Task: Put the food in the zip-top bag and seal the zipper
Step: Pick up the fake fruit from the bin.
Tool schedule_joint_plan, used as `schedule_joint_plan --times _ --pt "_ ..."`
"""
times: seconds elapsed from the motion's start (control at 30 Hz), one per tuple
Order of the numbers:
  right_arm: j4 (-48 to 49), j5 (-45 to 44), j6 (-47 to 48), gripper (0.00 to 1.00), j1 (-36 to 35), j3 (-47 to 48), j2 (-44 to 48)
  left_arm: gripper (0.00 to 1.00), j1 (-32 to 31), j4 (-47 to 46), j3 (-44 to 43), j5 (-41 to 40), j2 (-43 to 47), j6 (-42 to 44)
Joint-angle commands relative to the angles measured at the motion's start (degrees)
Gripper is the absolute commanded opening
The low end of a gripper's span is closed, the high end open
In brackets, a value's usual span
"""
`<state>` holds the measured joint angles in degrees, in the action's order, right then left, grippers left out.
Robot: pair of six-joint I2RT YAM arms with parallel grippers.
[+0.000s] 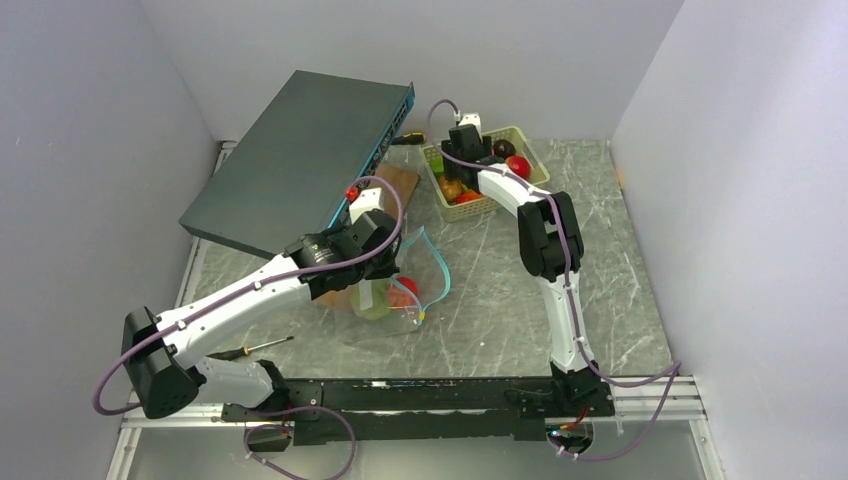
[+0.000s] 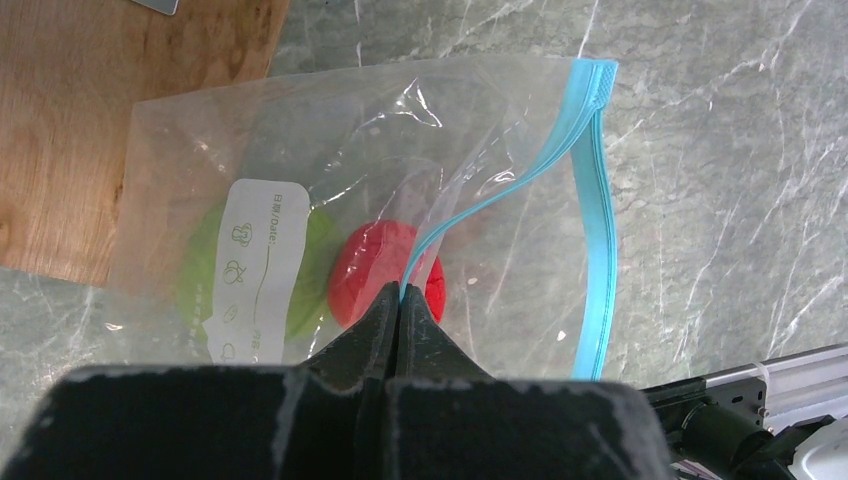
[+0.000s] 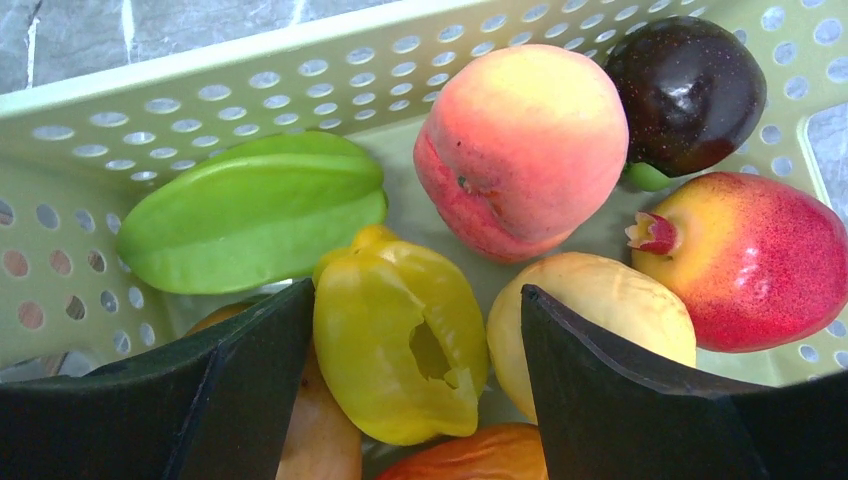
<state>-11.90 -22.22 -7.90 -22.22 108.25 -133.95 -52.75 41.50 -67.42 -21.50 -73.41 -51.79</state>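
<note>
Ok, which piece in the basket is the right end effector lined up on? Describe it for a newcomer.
Look in the pale green perforated basket at the far side of the table, under the open right end effector. Between its fingers lies the glossy yellow pepper. Unlike the green starfruit and pink peach beside it, it is lobed with a hole in its side.

3 plain, pale grey walls close the space in: a back wall point(image 1: 420, 60), a left wall point(image 1: 90, 200) and a right wall point(image 1: 750, 200), all bare and matte. Between them lies a grey-green marbled stone-look table top point(image 1: 500, 310) with thin white veins. At its back left corner a flat dark grey metal box point(image 1: 290, 160) sits skewed, with a brown wooden board point(image 1: 400, 180) just beside it. A black rail point(image 1: 430, 392) runs along the near edge. The light is soft and even.
</note>
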Motion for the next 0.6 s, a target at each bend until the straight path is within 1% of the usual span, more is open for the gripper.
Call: schedule_joint_plan --times 0.0,0.17,0.3,0.57 --pt "2.51 2.09 0.07 0.76 1.32 0.92 -1.94 0.0 -0.19 0.03 -2.01 0.35 0.08 -0.18" --pt "1.35 5.61 -0.94 0.68 1.7 3.13 -4.29 0.0 -0.16 -0.38 -1.86 1.18 -0.21 -0.43" --pt "0.04 6.39 -1.24 0.57 1.66 3.75 -4.23 0.0 -0.16 0.33 -2.48 0.89 -0.28 -0.17" --pt "-0.62 7.39 -0.81 0.37 1.55 2.78 3.68 0.0 -0.18 -0.52 -1.14 0.75 0.99 -0.72"
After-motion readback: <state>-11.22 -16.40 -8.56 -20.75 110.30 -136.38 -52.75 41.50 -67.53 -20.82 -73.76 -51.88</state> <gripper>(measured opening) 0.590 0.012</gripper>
